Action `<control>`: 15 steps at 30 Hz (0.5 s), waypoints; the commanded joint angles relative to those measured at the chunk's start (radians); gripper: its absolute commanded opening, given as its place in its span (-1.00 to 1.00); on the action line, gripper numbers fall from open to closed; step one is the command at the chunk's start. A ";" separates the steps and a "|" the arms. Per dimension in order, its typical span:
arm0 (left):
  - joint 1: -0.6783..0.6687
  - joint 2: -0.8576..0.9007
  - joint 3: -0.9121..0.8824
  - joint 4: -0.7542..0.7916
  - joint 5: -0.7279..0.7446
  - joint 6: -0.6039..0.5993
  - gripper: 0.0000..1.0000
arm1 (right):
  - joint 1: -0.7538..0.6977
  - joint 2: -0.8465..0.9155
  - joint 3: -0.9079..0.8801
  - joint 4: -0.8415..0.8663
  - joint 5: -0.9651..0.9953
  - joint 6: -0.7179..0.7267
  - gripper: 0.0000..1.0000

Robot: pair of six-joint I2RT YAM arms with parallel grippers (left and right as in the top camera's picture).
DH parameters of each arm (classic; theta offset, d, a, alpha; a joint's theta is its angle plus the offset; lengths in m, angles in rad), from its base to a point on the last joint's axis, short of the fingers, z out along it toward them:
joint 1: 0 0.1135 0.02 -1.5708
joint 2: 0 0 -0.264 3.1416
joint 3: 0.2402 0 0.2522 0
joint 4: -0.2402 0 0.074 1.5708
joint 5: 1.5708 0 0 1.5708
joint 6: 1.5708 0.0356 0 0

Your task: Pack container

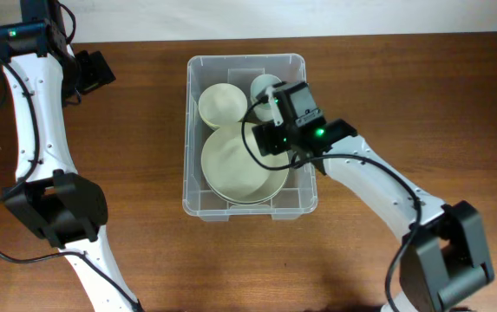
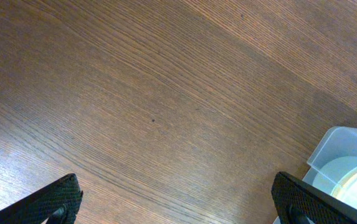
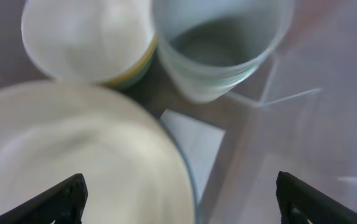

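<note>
The clear plastic container (image 1: pixel 194 186) stands at the table's middle. Inside lie a large cream plate (image 1: pixel 231 165), a cream bowl (image 1: pixel 222 102) at the far left and a pale cup (image 1: pixel 264 87) at the far right. My right gripper (image 1: pixel 270 130) is open and empty, hovering inside the container over the plate's right edge. In the right wrist view I see the plate (image 3: pixel 72 162), the bowl (image 3: pixel 85 37), the cup (image 3: pixel 218 43) and the white label (image 3: pixel 194 140) between the open fingers (image 3: pixel 178 202). My left gripper (image 1: pixel 96 71) is open and empty above bare table, far left of the container (image 2: pixel 343 146).
The wooden table (image 1: pixel 421 104) surrounds the container. The left arm's base and links (image 1: pixel 53 208) stand at the left edge. The right arm (image 1: pixel 387 195) reaches in from the lower right.
</note>
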 commanded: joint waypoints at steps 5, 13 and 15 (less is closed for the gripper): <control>0.002 0.001 0.015 0.000 -0.011 0.008 0.99 | -0.110 -0.150 0.097 -0.002 0.028 -0.002 0.92; 0.002 0.001 0.015 0.000 -0.011 0.008 0.99 | -0.345 -0.200 0.107 -0.020 0.072 0.103 0.98; 0.002 0.001 0.015 0.000 -0.011 0.008 0.99 | -0.388 -0.200 0.107 -0.020 0.072 0.103 0.98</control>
